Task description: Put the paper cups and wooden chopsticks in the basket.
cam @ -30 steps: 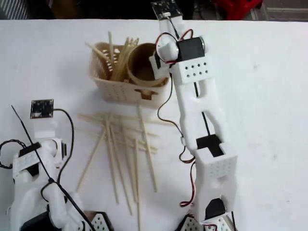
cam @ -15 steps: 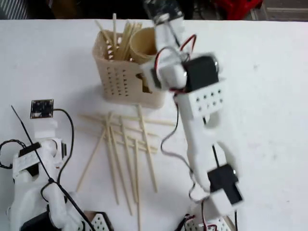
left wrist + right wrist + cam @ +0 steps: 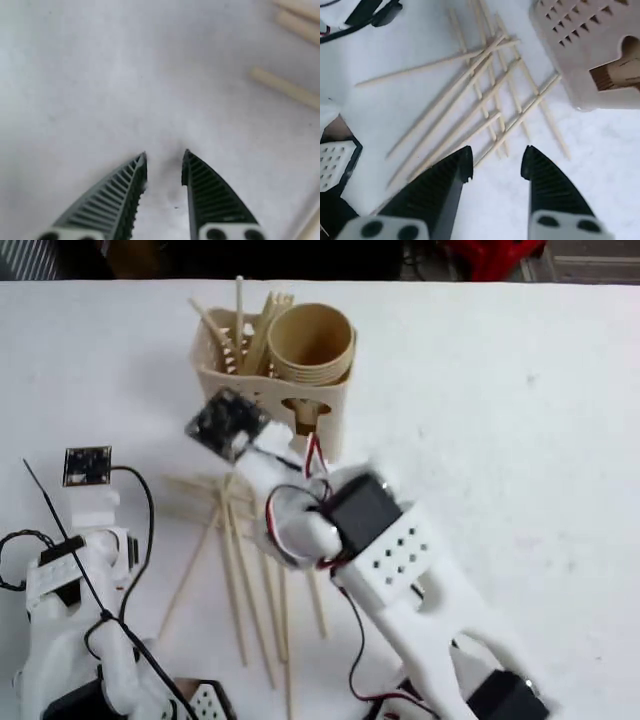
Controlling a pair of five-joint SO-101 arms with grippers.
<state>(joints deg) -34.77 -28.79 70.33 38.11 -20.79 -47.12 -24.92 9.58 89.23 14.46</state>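
Note:
The cream basket stands at the back of the table. It holds stacked paper cups and several wooden chopsticks. More chopsticks lie loose on the table in front of it. My right arm stretches over this loose pile. Its gripper is open and empty, just above the scattered chopsticks, with the basket off to one side. My left gripper hangs low over bare table with its fingers a little apart and nothing between them. A few chopstick ends lie nearby.
My left arm sits at the front left corner with its cable looping beside it. White table lies free to the right of the basket and of the right arm. The table's far edge runs just behind the basket.
My right arm has drawn back from the cup in the basket and swung down over the loose chopsticks. The basket shifted slightly. The left arm has stayed still.

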